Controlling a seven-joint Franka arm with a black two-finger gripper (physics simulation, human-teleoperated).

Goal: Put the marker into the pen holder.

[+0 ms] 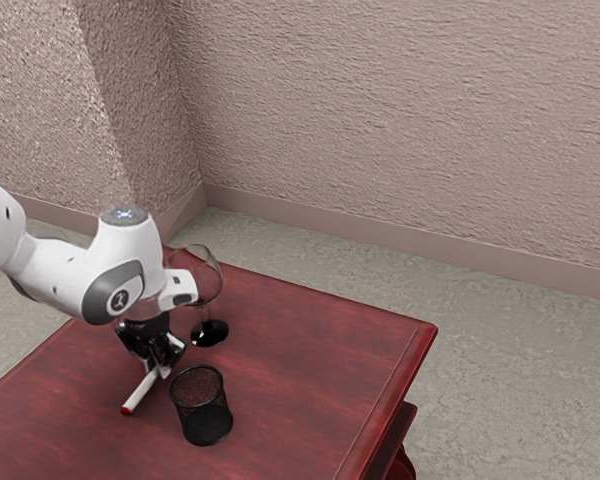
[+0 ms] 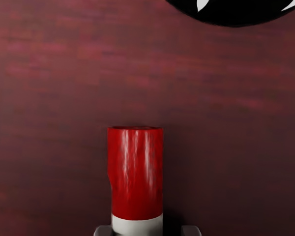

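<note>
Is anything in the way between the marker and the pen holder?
Nothing that I can see stands between the marker and the pen holder. The glass is off to one side.

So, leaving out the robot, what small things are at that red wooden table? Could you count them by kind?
White cylindrical marker with red ends: 1
Black round mesh pen holder: 1
Clear stemmed glass with a black base: 1
Total: 3
</note>
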